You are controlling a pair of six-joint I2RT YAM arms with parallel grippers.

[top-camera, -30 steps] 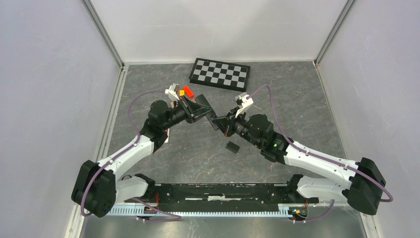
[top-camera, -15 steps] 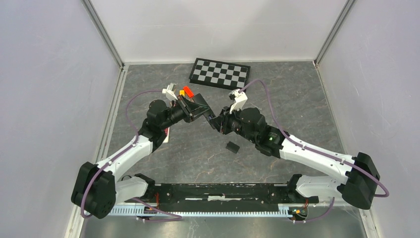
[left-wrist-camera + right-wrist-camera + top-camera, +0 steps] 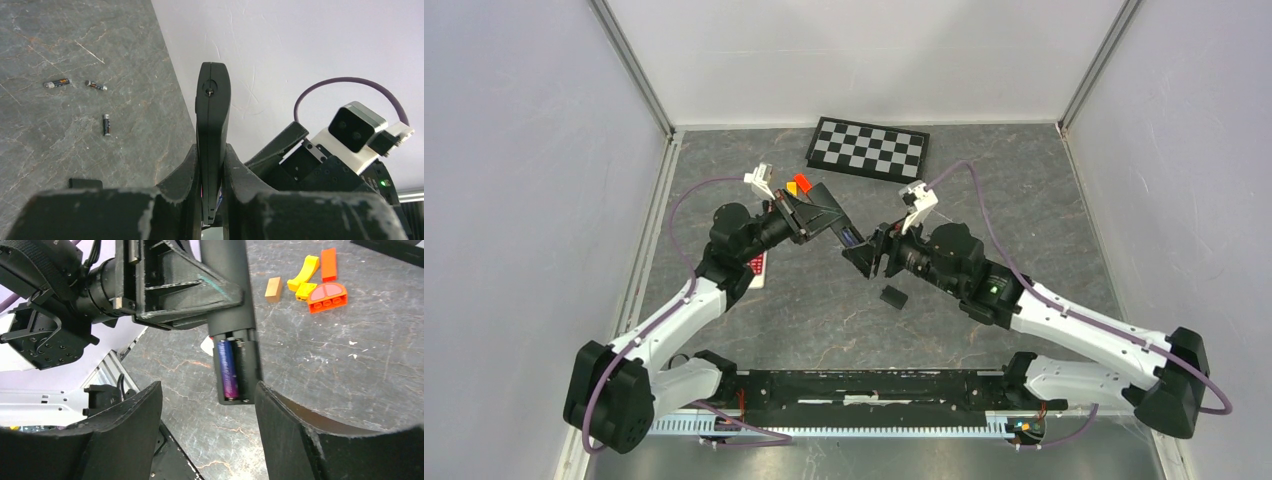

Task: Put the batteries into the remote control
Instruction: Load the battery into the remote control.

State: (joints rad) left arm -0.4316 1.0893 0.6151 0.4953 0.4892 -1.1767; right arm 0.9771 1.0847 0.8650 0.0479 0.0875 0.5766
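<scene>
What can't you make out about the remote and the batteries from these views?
The second slot beside the blue-purple battery: right wrist view, too dark to tell if filled.
Button face of the remote: left wrist view shows only an edge; left fingers cover the lower end.
Markings on the loose batteries: left wrist view, too small.

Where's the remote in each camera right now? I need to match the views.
Top external: remote just left of centre, slanted.
Left wrist: remote edge-on, upright, centre frame.
Right wrist: remote top centre, open battery bay facing the camera.
Shared landmark: the left gripper clamped on it.
</scene>
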